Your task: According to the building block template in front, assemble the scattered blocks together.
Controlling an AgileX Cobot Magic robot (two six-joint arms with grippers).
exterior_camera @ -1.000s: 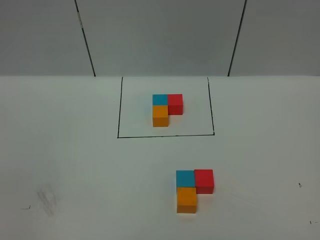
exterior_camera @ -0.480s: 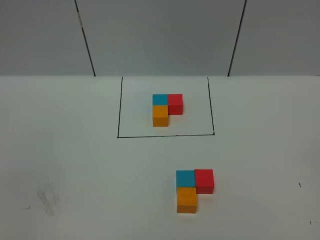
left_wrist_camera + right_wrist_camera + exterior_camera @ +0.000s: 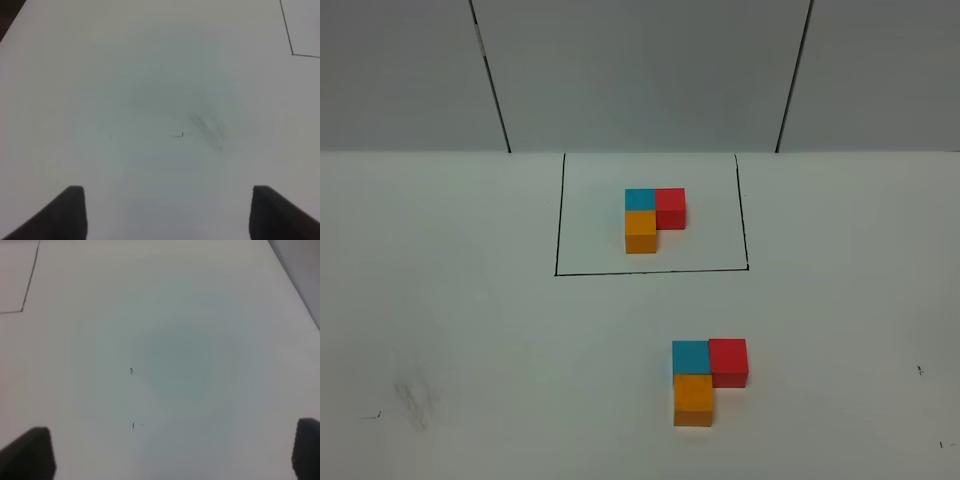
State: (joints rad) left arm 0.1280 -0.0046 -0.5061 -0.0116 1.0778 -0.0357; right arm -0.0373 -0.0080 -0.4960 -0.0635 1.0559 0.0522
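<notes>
blocks (image 3: 705, 375): matt, smooth | table (image 3: 470, 330): matt white, scuffed

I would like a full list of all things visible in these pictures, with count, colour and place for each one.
building block template: one L-shaped cluster, blue, red and orange cubes, inside the black rectangle, far middle.
black rectangle: one, drawn on the table.
scattered blocks: three, blue, red, orange, touching in the same L shape, near side, right of middle.
table: one, white, with a grey smudge near left.
left gripper: one, dark, open, above bare table.
right gripper: one, dark, open, above bare table.
</notes>
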